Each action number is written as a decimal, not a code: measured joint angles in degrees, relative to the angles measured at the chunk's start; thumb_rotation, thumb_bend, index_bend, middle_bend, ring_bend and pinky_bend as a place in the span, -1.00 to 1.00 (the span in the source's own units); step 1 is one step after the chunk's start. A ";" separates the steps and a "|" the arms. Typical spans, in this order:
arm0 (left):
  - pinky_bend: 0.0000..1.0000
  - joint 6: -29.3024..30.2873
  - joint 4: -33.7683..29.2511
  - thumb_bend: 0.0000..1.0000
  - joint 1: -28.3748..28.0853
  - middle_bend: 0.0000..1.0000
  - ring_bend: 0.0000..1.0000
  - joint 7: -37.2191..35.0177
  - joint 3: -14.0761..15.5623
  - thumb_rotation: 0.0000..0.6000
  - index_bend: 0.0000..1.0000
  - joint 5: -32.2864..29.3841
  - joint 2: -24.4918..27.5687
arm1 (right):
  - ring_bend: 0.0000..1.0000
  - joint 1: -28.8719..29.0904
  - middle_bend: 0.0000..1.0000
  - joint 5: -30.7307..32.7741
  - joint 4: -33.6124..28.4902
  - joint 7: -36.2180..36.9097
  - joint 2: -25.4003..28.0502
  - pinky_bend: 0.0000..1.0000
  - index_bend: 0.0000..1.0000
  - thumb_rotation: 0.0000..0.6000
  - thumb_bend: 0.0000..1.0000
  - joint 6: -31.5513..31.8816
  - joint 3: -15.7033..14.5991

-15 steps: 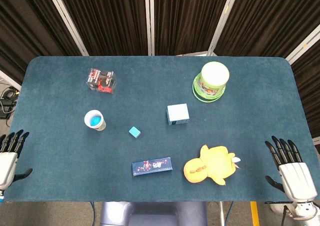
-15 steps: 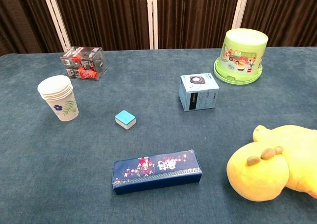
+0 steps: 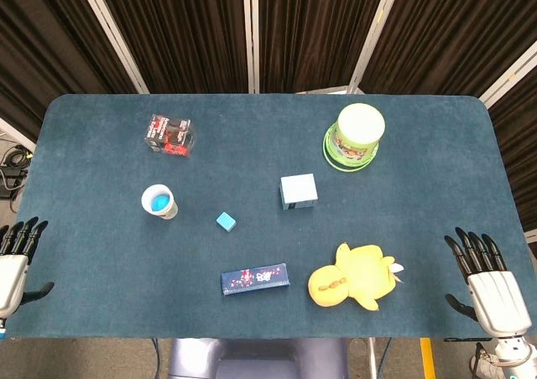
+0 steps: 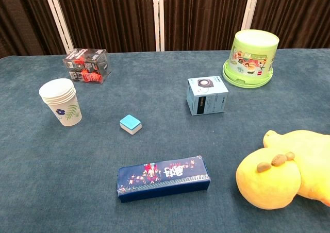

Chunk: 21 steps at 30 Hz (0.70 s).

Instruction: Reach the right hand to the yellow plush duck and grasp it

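The yellow plush duck (image 3: 354, 276) lies flat on the blue table near its front edge, right of centre; in the chest view the duck (image 4: 281, 173) fills the lower right corner. My right hand (image 3: 492, 288) hovers over the table's front right corner, fingers spread and empty, well to the right of the duck. At the front left corner my left hand (image 3: 14, 262) also has its fingers apart and holds nothing. Neither hand shows in the chest view.
A dark blue long box (image 3: 255, 278) lies just left of the duck. Further back are a small cyan block (image 3: 225, 221), a light blue box (image 3: 298, 191), a paper cup stack (image 3: 159, 201), a clear red-filled case (image 3: 169, 135) and a green tub (image 3: 355, 135).
My right hand has stayed where it was. Nothing on the table has moved.
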 measured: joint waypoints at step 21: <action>-1.00 -0.79 -0.25 -0.73 0.18 -1.00 -1.00 -0.30 -0.23 1.00 -1.00 -0.64 0.58 | -1.00 0.28 -1.00 -1.98 1.10 1.93 -0.03 -1.00 -1.00 1.00 -0.67 0.51 -0.72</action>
